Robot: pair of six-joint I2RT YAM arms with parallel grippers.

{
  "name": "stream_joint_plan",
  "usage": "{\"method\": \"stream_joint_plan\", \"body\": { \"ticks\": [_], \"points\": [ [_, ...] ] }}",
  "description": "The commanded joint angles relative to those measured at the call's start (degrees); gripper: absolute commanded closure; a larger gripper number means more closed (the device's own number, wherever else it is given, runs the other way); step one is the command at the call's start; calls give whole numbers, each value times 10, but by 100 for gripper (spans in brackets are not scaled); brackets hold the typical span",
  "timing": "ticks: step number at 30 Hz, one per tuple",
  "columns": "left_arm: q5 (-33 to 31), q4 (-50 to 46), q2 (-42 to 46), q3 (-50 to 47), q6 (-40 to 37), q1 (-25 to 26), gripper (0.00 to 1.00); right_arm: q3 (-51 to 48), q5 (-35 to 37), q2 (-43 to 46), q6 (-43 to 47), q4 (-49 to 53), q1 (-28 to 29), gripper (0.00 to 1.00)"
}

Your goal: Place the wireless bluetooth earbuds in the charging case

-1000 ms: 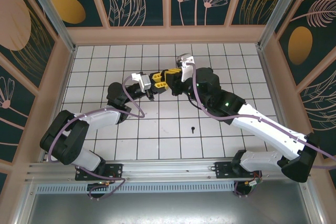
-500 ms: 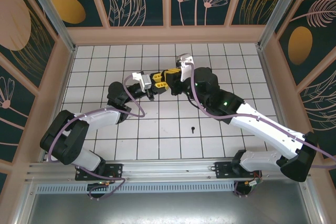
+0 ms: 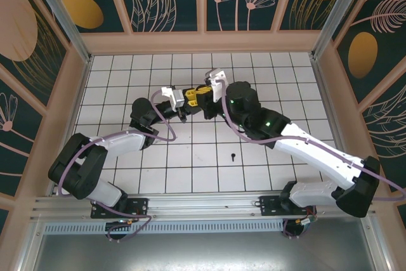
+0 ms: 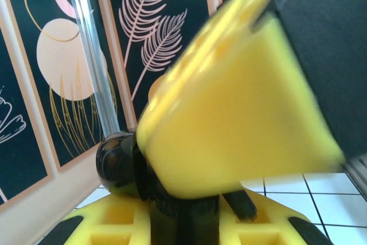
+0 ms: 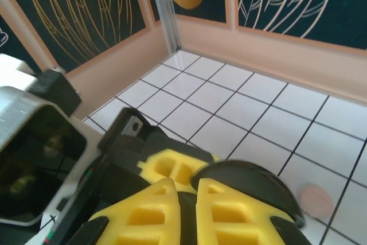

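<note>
My left gripper [image 3: 189, 98] and right gripper [image 3: 202, 93] meet tip to tip above the middle of the tiled floor. The left gripper [image 4: 189, 222] is shut on a round black charging case [image 4: 117, 167], which sits between its yellow fingers. One yellow finger [image 4: 241, 119] of the right gripper presses in close over the case. The right gripper [image 5: 186, 199] has its jaws almost together, with something dark in the slit that I cannot identify. The case's black lid [image 5: 252, 179] lies just beyond its fingertips. One black earbud [image 3: 233, 155] lies alone on the floor nearer the arm bases.
A pale pink disc [image 5: 316, 201] lies on a tile to the right of the case. Peach walls [image 3: 203, 42] and aluminium posts enclose the white tiled floor [image 3: 190, 169] on three sides.
The right arm has slid a little to the left, closer against the left gripper, and its jaws have narrowed slightly. The left arm and the earbud on the floor have not moved.
</note>
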State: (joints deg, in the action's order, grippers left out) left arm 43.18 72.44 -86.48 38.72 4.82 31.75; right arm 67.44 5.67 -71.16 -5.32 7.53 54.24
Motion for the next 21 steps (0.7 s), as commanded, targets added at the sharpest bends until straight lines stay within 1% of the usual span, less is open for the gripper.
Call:
{"method": "stream_joint_plan", "body": {
  "ticks": [1, 4, 8, 15, 21],
  "points": [
    [15, 42, 12, 24, 8, 5, 100, 14, -21, -28, 30, 60, 5, 90],
    [15, 38, 12, 27, 7, 5, 100, 17, -7, -32, 33, 72, 6, 90],
    [16, 37, 9, 29, 8, 5, 100, 12, 13, -22, 15, 62, 5, 90],
    [14, 37, 4, 24, 2, 5, 100, 42, 8, 16, -31, 30, 3, 90],
    [9, 35, 7, 16, -13, 5, 100, 41, 7, 58, -50, 2, 2, 90]
  ]
}}
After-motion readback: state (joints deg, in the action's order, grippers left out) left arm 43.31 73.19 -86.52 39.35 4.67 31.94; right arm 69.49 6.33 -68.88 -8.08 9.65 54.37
